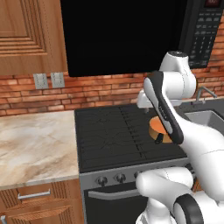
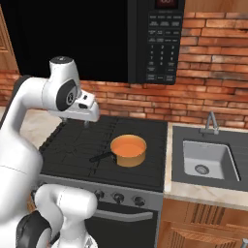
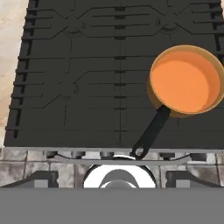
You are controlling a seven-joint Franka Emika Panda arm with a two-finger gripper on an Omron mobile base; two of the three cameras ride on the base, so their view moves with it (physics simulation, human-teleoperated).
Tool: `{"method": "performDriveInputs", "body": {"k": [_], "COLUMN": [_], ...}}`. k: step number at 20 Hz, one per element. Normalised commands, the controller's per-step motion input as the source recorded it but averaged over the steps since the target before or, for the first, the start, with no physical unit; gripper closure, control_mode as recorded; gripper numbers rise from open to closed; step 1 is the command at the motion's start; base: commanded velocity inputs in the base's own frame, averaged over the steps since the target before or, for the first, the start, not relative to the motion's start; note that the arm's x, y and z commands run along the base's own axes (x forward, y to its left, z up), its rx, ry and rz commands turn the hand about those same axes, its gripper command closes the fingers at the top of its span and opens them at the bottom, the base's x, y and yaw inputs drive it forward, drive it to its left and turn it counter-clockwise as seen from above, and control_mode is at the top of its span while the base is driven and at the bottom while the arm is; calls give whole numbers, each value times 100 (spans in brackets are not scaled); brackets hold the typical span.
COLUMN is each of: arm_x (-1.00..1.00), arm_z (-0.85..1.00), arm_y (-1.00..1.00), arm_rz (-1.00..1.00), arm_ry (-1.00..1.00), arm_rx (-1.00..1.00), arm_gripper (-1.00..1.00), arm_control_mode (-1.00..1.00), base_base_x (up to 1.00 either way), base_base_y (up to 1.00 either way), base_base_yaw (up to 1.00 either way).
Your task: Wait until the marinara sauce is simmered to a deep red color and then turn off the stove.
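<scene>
Left base view: stove (image 1: 118, 135) at centre, black grates over a steel front with round knobs (image 1: 102, 180) along the bottom edge. Saucepan (image 1: 155, 130) at about 3 o'clock on the cooktop, its right edge hidden behind the white arm; orange contents and dark handle visible from here. Marble counter (image 1: 35, 144) at 9 o'clock, sink (image 1: 205, 117) at 3 o'clock, microwave (image 1: 131, 35) overhead at 12.

Right base view: same saucepan (image 2: 129, 150) sat on the stove (image 2: 87, 145), toward 3 o'clock of the cooktop, upright, short dark handle (image 2: 102, 157) pointing to 8 o'clock. Filled with sauce (image 2: 128, 146), a smooth orange disc, not deep red. Gripper (image 2: 86, 121) hung above the back of the grates at 10 o'clock from the pan, well apart from it, holding nothing. Sink (image 2: 208, 160) at 3 o'clock, basin bare but for its drain.

Hand view: looked straight down on the stove (image 3: 87, 78). Saucepan (image 3: 214, 61) at 2 o'clock, sauce (image 3: 183, 83) flat, even orange, filling it edge to edge. Handle (image 3: 151, 131) ran down to 6 o'clock, ending over the stove's front edge. Finger tips (image 3: 41, 178) at the bottom stood wide apart, jaws spread, nothing between them.
</scene>
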Motion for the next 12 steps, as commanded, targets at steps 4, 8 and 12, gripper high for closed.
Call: {"method": "performDriveInputs", "body": {"k": [4, 8, 12], "arm_x": [-60, -44, -33], "arm_z": [-38, -45, -39], "arm_y": [-37, -56, -75], "arm_rz": [-13, -16, -15], "arm_ry": [0, 0, 0], "arm_rx": [12, 18, 23], "arm_gripper": [-100, -100, -100], "arm_control_mode": [-100, -100, -100], "base_base_x": [0, 0, 0], "base_base_y": [0, 0, 0], "base_base_yaw": [0, 0, 0]}}
